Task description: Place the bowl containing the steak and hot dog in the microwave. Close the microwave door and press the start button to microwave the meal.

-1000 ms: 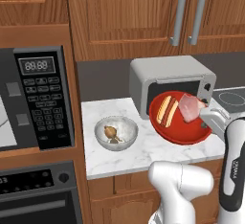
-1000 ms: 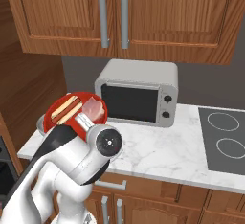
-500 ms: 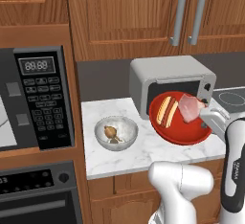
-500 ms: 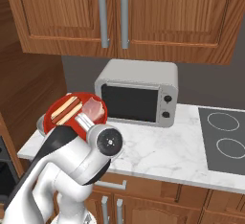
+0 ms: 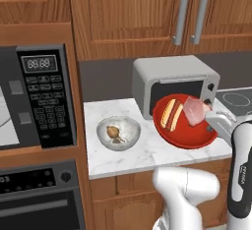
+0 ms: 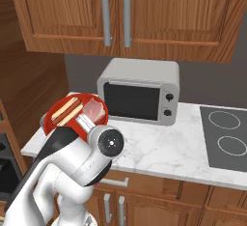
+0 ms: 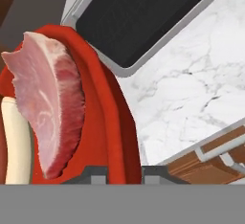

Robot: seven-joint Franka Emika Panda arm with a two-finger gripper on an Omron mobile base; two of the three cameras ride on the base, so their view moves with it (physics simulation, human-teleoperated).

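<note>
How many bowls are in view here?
2. The red bowl, carrying steak and hot dog, is held tilted above the counter's right side; the grey bowl sits on the counter to its left.

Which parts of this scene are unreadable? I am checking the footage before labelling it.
- Microwave cavity and door: cut off by the left base view's left edge.
- Gripper fingertips: cropped at the hand view's bottom.
- Hot dog: cut by the hand view's left edge, partly behind the steak.
- Keypad labels: too small.
</note>
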